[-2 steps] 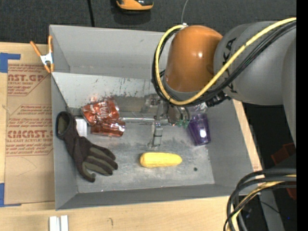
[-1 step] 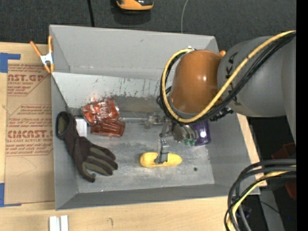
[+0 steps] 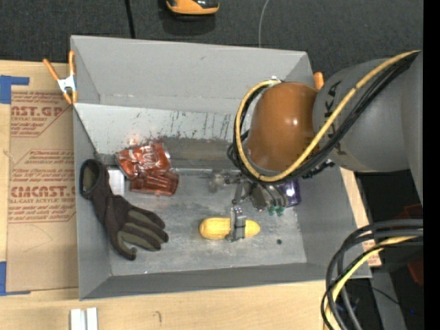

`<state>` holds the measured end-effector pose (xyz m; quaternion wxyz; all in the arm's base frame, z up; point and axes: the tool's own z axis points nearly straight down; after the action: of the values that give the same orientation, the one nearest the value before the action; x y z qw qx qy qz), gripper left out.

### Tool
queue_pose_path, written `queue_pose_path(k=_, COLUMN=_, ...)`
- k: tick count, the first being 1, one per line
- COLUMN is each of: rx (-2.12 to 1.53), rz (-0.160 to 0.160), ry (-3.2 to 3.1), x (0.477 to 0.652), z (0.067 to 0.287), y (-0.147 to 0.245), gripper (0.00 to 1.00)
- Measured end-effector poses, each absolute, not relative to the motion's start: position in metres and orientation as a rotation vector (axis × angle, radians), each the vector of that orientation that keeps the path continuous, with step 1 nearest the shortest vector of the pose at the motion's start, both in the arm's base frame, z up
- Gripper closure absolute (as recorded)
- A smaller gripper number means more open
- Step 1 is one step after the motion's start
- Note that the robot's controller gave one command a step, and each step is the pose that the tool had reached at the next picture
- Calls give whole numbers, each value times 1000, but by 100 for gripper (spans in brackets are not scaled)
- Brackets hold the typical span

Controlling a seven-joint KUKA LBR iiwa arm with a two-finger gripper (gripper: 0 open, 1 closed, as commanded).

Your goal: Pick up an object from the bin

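Gripper (image 3: 238,229) is being held right down at the small yellow oblong piece (image 3: 214,228), which is lying on the bin (image 3: 185,74) floor near the middle of its lower edge as the camera view frames it. The gripper's tip is being seen across the piece's right-hand part, with yellow showing on both sides. How far open it is cannot be told, because the orange wrist cover (image 3: 282,129) is blocking most of the hand. No grasp is being claimed.

Step in hand, as judged: closing on the yellow piece, lift not yet begun. The piece is being met off its middle, so recentring toward the bulk on the left is being advised before closure. The piece looks rounded and smooth, so otherwise it is likely to be swung or squeezed out. Closure across the short axis is being preferred. A straight-up lift is being advised, as the floor around the piece is bare.

Bin contents being counted:
- Dark glove (image 3: 120,215) along the left wall, tips toward the lower middle of the bin.
- Crushed red-and-clear plastic bottle (image 3: 146,168) just beside the glove's cuff, toward the far wall.
- Purple item (image 3: 292,192) toward the right wall, partly being hidden under the arm.

All three are lying apart from the yellow piece.
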<state>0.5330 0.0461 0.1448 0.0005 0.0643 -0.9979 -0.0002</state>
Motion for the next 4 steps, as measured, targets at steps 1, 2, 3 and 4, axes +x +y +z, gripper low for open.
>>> queue_pose_path(k=1, rx=566, rz=-3, ry=-3092, x=551, z=126, y=82, gripper=100)
queue_pose_path(k=2, rx=565, rz=-3, ry=-3092, x=551, z=126, y=82, gripper=0)
queue_pose_path(k=3, rx=565, rz=-3, ry=-3092, x=551, z=126, y=82, gripper=0)
queue_pose_path(k=4, rx=818, rz=-2, ry=-3038, x=542, z=102, y=36, gripper=100)
